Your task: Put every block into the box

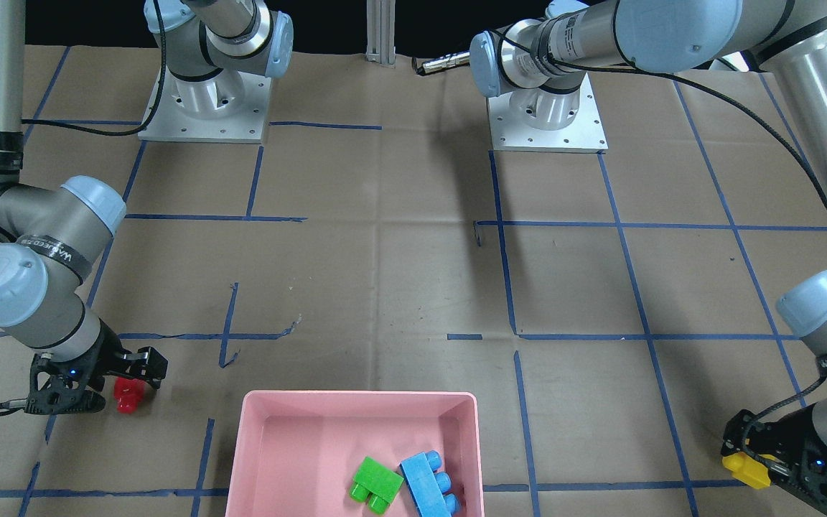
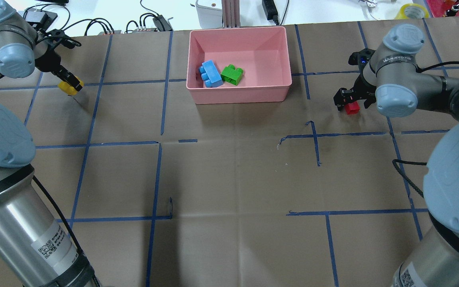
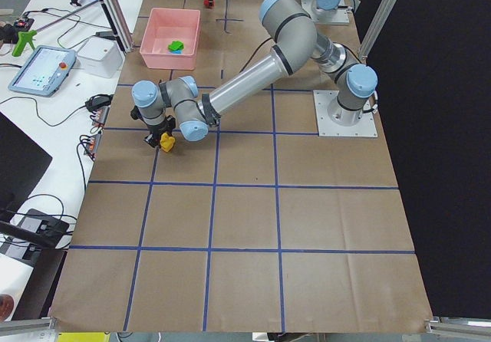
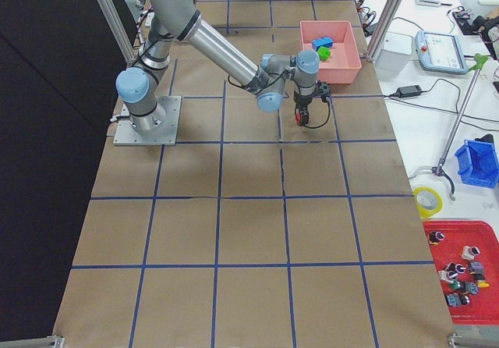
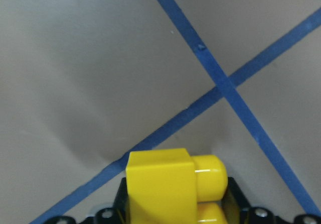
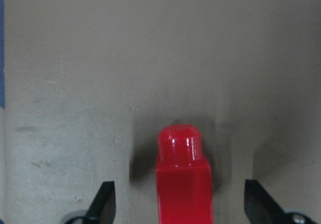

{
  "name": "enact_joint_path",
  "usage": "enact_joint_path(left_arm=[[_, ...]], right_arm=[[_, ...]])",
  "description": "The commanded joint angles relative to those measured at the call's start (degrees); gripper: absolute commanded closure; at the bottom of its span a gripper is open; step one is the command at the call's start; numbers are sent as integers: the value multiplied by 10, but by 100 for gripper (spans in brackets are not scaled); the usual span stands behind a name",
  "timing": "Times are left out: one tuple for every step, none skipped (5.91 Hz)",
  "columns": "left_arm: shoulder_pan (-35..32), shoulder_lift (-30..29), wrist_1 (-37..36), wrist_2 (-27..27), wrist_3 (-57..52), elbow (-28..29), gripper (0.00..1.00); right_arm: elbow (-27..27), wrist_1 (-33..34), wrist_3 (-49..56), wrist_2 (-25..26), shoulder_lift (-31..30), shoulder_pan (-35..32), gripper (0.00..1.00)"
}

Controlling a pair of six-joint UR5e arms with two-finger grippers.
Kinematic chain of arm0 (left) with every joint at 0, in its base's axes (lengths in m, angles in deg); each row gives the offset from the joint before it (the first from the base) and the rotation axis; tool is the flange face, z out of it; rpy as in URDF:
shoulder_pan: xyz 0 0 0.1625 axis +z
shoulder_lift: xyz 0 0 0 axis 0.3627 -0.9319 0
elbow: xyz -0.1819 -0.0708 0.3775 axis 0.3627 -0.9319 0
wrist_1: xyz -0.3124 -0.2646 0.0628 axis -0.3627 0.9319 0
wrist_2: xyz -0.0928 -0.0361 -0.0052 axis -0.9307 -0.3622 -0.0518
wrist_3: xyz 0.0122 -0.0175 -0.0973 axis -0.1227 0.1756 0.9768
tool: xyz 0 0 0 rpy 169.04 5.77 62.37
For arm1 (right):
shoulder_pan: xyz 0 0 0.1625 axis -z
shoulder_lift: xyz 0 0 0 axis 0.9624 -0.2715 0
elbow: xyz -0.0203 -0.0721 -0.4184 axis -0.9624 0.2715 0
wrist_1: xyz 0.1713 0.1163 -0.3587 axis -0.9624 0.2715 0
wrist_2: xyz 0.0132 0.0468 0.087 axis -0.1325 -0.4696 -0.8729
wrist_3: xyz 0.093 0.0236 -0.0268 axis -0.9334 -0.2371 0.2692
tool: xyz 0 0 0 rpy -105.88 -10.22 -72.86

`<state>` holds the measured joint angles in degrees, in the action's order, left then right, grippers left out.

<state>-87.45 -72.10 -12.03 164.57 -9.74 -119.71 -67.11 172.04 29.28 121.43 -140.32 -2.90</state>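
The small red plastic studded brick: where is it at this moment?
In the overhead view, the small red plastic studded brick sits on the paper-covered table at the right, between the open fingers of the right gripper, outside the pink plastic tray.

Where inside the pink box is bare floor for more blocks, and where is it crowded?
Free: the half of the box toward the robot's right, between the green block and that end wall. Crowded: the other half, where the blue block and the green one sit together.
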Motion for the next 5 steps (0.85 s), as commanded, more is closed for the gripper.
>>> enact_joint_path(left_arm=[[-13, 26, 64, -16, 129, 67, 100], [-54, 30, 130, -32, 256, 119, 100], [-109, 28, 183, -32, 382, 173, 100], [-168, 25, 201, -32, 500, 201, 100], [-218, 20, 196, -36, 605, 204, 100]], right_arm=[[-2, -3, -6, 0, -3, -2, 43], [-2, -3, -6, 0, -3, -2, 70], [2, -5, -6, 0, -4, -2, 92], [11, -5, -5, 2, -26, -2, 94], [19, -15, -5, 2, -66, -4, 95]])
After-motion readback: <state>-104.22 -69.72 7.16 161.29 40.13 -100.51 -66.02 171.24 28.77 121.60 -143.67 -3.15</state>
